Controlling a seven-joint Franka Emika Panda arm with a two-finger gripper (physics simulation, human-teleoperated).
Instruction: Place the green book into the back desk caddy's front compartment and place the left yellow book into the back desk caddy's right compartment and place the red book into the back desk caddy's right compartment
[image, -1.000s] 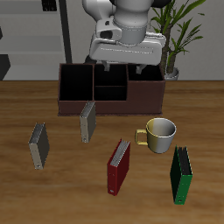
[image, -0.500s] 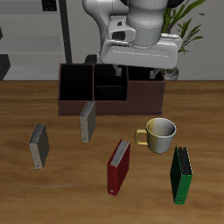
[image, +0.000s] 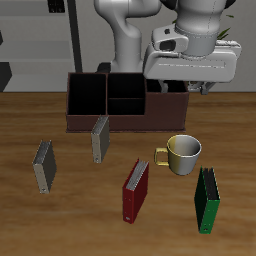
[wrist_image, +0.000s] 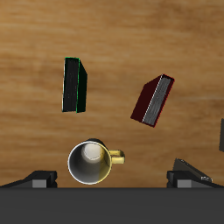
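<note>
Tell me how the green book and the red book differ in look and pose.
The green book has a bright green cover; the red book is dark red. The green book stands nearly square to the table's front edge, near the mug, while the red book is angled diagonally, farther from the mug. Both stand upright, untouched.

On the wooden surface (wrist_image: 35, 35) the green book (wrist_image: 75, 85) stands apart from the red book (wrist_image: 153, 99), which is turned at an angle. A yellow mug (wrist_image: 93, 163), seen from above, sits near both, its handle pointing toward the red book's side. The hand's two dark fingertips (wrist_image: 39, 178) show at the frame's edge, spread wide with the mug between them.
</note>
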